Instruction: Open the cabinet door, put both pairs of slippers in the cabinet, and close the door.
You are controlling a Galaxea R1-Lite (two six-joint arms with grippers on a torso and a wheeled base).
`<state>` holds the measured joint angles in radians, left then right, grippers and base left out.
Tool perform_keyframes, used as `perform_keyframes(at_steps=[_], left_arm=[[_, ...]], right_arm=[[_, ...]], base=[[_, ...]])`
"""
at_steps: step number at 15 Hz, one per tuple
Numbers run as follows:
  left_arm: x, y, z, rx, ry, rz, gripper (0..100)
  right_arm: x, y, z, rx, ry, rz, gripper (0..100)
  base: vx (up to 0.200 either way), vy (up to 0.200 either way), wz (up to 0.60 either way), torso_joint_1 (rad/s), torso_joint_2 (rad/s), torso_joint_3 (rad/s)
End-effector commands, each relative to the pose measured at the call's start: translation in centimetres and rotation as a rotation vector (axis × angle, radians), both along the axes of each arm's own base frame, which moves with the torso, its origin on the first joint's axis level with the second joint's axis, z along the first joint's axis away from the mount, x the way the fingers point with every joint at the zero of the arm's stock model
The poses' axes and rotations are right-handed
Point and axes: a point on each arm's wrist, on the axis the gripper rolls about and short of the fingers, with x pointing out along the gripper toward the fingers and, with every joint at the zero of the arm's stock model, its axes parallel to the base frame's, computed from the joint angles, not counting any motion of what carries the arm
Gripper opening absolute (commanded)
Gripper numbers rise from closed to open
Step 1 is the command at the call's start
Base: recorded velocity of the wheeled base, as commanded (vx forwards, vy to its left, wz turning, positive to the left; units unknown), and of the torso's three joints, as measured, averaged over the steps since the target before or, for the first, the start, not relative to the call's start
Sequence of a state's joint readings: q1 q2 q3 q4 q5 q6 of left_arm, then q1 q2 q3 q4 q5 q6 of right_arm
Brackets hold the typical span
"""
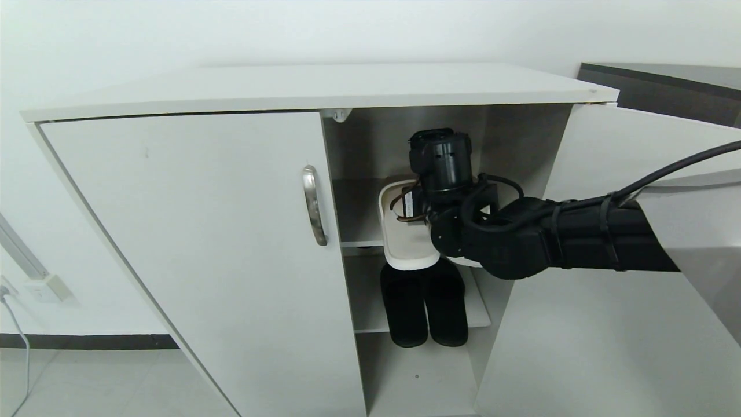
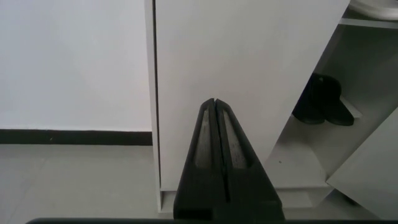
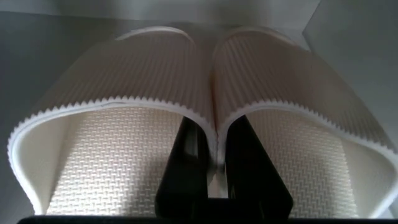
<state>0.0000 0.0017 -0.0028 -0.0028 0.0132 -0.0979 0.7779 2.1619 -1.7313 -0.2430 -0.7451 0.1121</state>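
White wall (image 1: 87, 46), wall socket (image 1: 49, 288) with grey cable (image 1: 20, 341), dark baseboard (image 1: 87, 341), pale tiled floor (image 1: 87, 385)

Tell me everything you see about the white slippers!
The white slippers are a cream pair, side by side, toes pointing into the cabinet. Their tops look ribbed, the insoles woven-patterned, the edges zigzag; they seem soft foam. The right gripper is shut on their two inner sides. They sit level with the upper shelf, heels poking out past its front edge. Whether they rest on it is unclear.
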Motion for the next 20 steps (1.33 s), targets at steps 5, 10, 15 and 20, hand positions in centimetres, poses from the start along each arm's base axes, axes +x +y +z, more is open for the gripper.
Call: perform_keyframes(at_steps=[5, 10, 15, 20], left_arm=[[0.0, 0.0, 0.0, 0.0, 0.001, 0.002, 0], [0.0, 0.0, 0.0, 0.0, 0.001, 0.002, 0], [0.0, 0.0, 0.0, 0.0, -0.001, 0.002, 0], [0.0, 0.0, 0.0, -0.002, -0.001, 0.002, 0]], right_arm=[[2.9, 0.3, 0.7, 0.038, -0.038, -0.039, 0], [3.9, 0.2, 0.3, 0.015, -0.012, -0.053, 0], [4.8, -0.2, -0.6, 0.006, 0.007, -0.038, 0], [4.9, -0.3, -0.7, 0.005, 0.008, -0.043, 0]], base=[[0.0, 0.0, 0.0, 0.0, 0.0, 0.0], [0.0, 0.0, 0.0, 0.0, 0.0, 0.0], [0.0, 0.0, 0.0, 0.0, 0.0, 0.0], [0.0, 0.0, 0.0, 0.0, 0.0, 0.0]])
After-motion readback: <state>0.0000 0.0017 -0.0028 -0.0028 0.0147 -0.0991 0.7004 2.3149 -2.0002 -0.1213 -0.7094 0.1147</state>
